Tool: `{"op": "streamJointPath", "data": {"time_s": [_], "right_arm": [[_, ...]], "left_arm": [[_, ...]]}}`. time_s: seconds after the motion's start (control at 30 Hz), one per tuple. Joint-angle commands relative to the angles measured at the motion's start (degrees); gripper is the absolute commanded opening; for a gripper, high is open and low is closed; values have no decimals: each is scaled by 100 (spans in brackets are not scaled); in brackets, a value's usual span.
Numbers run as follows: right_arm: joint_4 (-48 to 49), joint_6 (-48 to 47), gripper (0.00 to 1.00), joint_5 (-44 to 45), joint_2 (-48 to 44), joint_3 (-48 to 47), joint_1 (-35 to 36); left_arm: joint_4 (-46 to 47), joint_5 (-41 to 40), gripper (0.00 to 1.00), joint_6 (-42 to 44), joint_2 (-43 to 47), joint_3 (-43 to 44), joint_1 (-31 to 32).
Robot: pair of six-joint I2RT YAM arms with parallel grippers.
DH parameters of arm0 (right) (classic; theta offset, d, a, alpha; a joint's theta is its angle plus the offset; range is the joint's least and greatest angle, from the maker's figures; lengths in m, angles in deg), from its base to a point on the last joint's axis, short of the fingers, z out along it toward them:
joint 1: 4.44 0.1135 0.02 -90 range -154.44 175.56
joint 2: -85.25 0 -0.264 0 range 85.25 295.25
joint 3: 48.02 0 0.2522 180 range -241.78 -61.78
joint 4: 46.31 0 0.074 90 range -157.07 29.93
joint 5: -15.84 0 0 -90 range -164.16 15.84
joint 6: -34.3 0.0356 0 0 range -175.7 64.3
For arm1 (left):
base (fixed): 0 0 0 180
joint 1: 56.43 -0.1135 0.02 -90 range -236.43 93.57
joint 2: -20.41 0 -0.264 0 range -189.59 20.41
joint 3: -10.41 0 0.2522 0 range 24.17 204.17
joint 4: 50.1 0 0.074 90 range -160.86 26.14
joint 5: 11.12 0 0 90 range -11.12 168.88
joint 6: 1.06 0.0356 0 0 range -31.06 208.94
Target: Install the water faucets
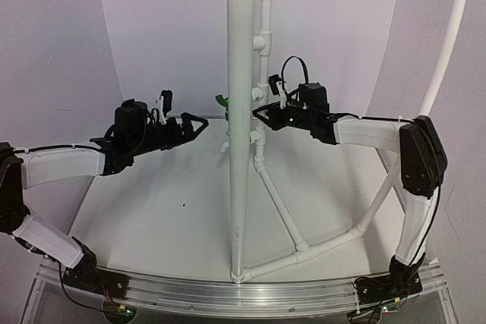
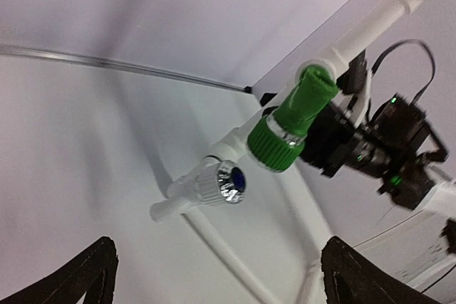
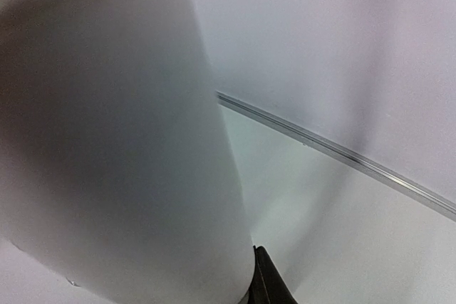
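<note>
The green faucet (image 1: 221,100) (image 2: 292,122) sticks out of a tee on the thin upright pipe (image 1: 263,36). Below it, the white faucet (image 1: 225,146) (image 2: 214,186), with a chrome knob and blue cap, sits in a lower fitting. My left gripper (image 1: 199,125) (image 2: 221,282) hangs open, a short way left of both faucets and touching neither; its dark fingers (image 2: 92,275) stand wide apart. My right gripper (image 1: 258,114) (image 3: 265,275) is shut to a point and rests against the right side of the thick upright pipe (image 1: 241,111) (image 3: 114,140), behind the faucets.
Slanted white pipes (image 1: 285,210) run from the upright's foot across the table to the right. A curved white pipe (image 1: 448,43) rises at the far right. An aluminium rail (image 1: 228,290) lines the near edge. The right arm's wrist (image 2: 385,147) shows behind the green faucet.
</note>
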Motion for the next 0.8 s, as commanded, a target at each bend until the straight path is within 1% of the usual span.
{"op": "streamJointPath", "data": {"time_s": [0.0,0.03,0.2,0.33,0.43,0.5,0.57,0.77], "right_arm": [[-332,719,0,-869,8,-16,154],[-339,719,0,-862,12,-17,155],[-382,726,0,-858,25,-26,154],[-409,710,0,-844,41,-50,154],[-436,689,0,-837,42,-48,154],[-452,671,0,-837,45,-38,154],[-470,644,0,-828,42,-36,159],[-500,614,0,-826,61,-74,155]], "left_arm": [[-81,-392,100,2291,-112,-26,66],[-18,-420,100,2741,-131,-49,110],[7,-813,100,4317,-347,37,359],[53,-973,100,5324,-614,242,546],[288,-1102,100,5983,-874,266,563],[343,-1043,100,6421,-1069,358,582],[376,-1017,100,6694,-1241,535,633],[545,-808,100,7023,-1840,1052,649]]}}
